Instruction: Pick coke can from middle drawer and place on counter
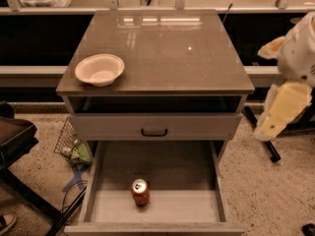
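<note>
The coke can [140,191], red-orange with a silver top, stands upright near the front of the open middle drawer [197,205], left of its centre. The drawer is pulled out below a closed drawer front with a black handle [154,132]. The counter [167,58] is the glossy grey-brown top of the cabinet. My gripper [281,111], a pale yellow-white piece at the end of the white arm, hangs at the right edge of the view. It is beside the cabinet's right side, above floor level, well away from the can and empty.
A white bowl [100,69] sits on the counter's front left. A wire basket and green item [74,149] lie on the floor left of the cabinet. A dark chair [15,141] stands at far left, and a black bar [263,141] lies on the floor at right.
</note>
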